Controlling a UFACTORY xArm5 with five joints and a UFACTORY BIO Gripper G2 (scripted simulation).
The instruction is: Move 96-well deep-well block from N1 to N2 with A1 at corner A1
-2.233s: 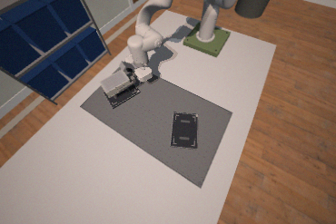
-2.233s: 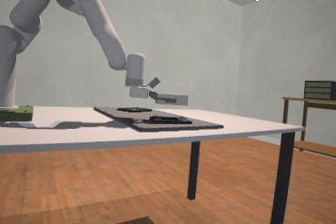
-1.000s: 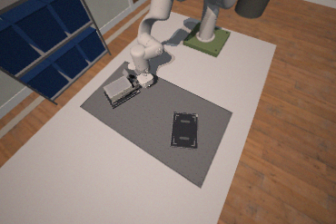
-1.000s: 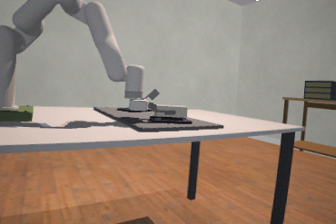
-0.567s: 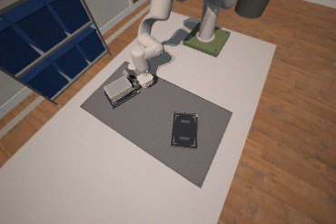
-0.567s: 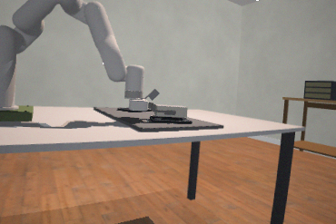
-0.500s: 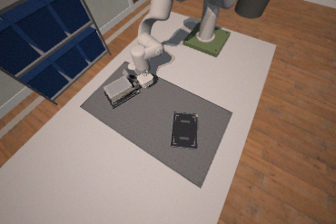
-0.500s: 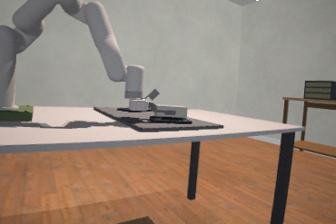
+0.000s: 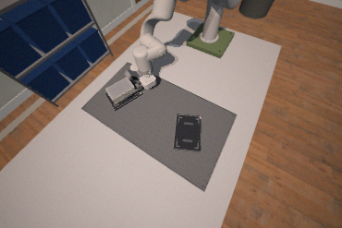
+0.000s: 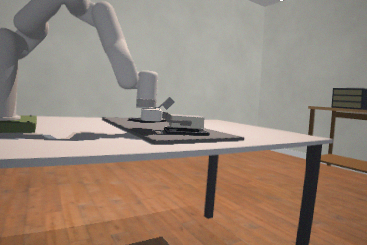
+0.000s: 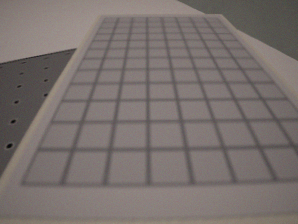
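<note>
The pale grey deep-well block (image 9: 122, 90) (image 10: 186, 119) (image 11: 147, 110) is over nest N2 (image 9: 127, 103) (image 10: 187, 131), at the mat's right as seen from the base. It looks level, at or just above the nest; the exact gap is hard to tell. My gripper (image 9: 137, 82) (image 10: 166, 116) is shut on the block at its end nearest the base; its fingertips are mostly hidden. The wrist view shows the block's well grid lengthwise, and I cannot make out the cut-off corner surely. Nest N1 (image 9: 188, 133) is empty, with a small light mark at its base-side right corner.
Both nests are on the dark grey mat (image 9: 152, 124) (image 10: 219, 139) on the white table (image 9: 92, 165) (image 10: 278, 139). The green base plate (image 9: 196, 41) (image 10: 19, 125) is at the table's back. A rack of blue bins (image 9: 60, 41) stands beyond the table's left side.
</note>
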